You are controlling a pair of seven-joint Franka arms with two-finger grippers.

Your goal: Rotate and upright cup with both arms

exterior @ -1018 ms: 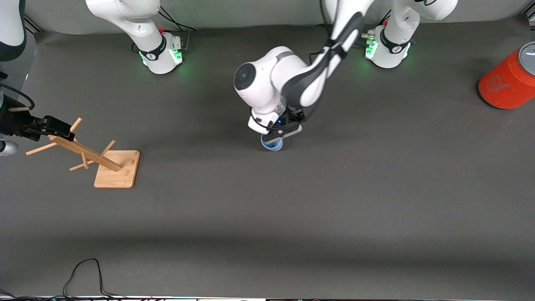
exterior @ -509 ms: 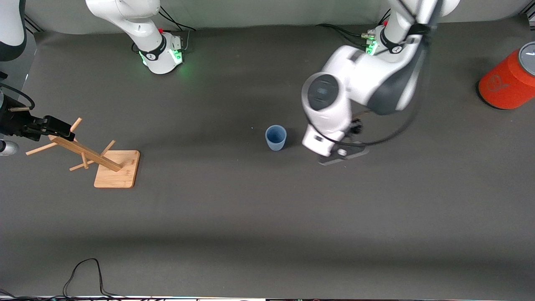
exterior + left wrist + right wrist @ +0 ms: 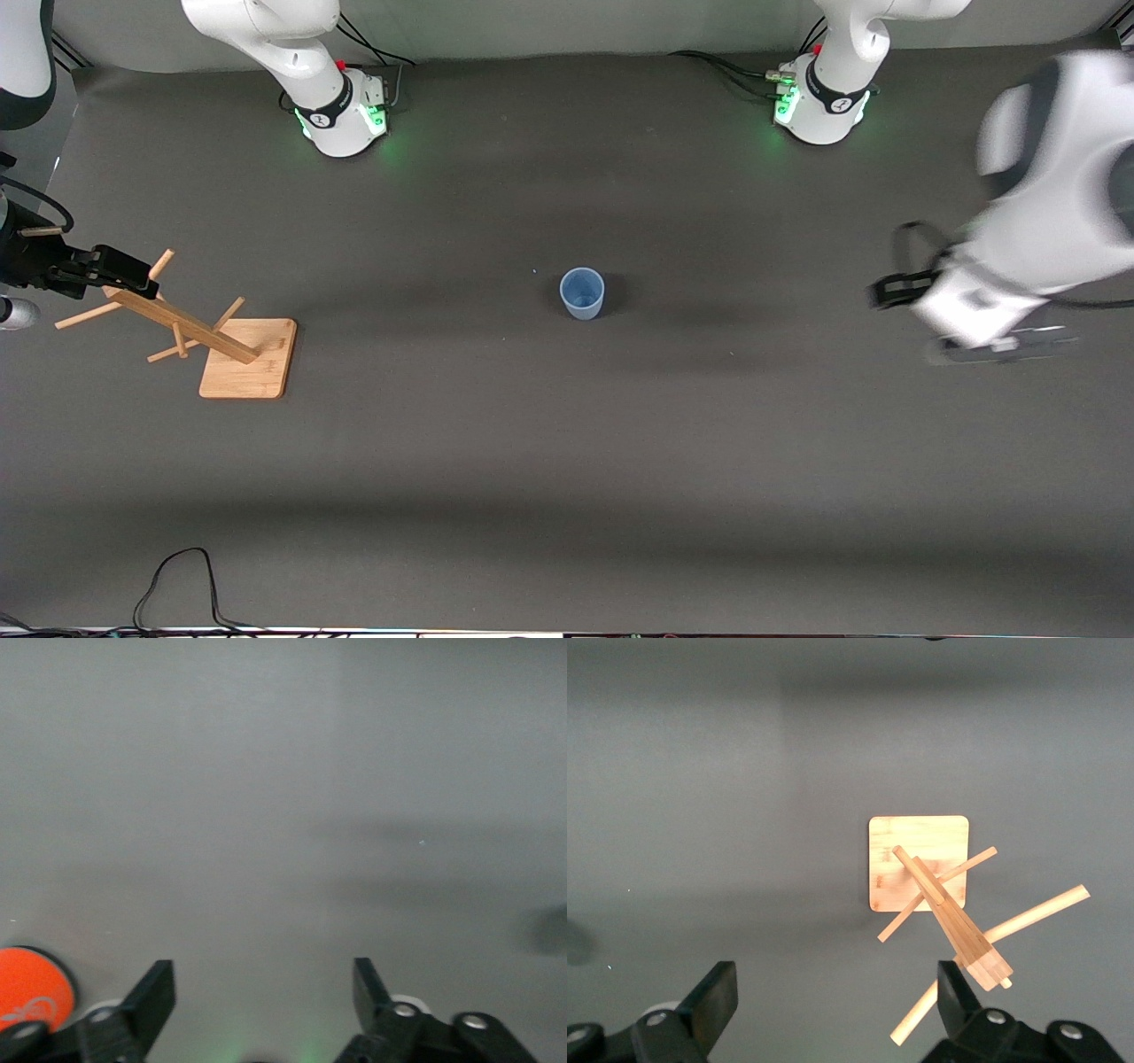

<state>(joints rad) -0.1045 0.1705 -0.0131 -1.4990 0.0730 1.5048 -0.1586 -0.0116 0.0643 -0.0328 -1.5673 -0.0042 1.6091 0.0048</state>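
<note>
The pale-blue cup (image 3: 582, 292) stands upright, mouth up, alone on the dark mat in the middle of the table. The left arm (image 3: 1036, 221) is blurred, up over the left arm's end of the table, well away from the cup. My left gripper (image 3: 262, 979) is open and empty over bare mat. My right gripper (image 3: 133, 275) hangs over the wooden rack at the right arm's end; in the right wrist view it (image 3: 835, 983) is open and empty. The cup shows in neither wrist view.
A wooden peg rack (image 3: 217, 341) on a square base stands at the right arm's end; it also shows in the right wrist view (image 3: 921, 873). An orange can (image 3: 27, 988) shows in the left wrist view; the left arm hides it in the front view. A black cable (image 3: 177, 576) lies at the near edge.
The left gripper was over the cup a second ago. It has let go and swung away toward the left arm's end. The cup stays upright. The right arm has not moved.
</note>
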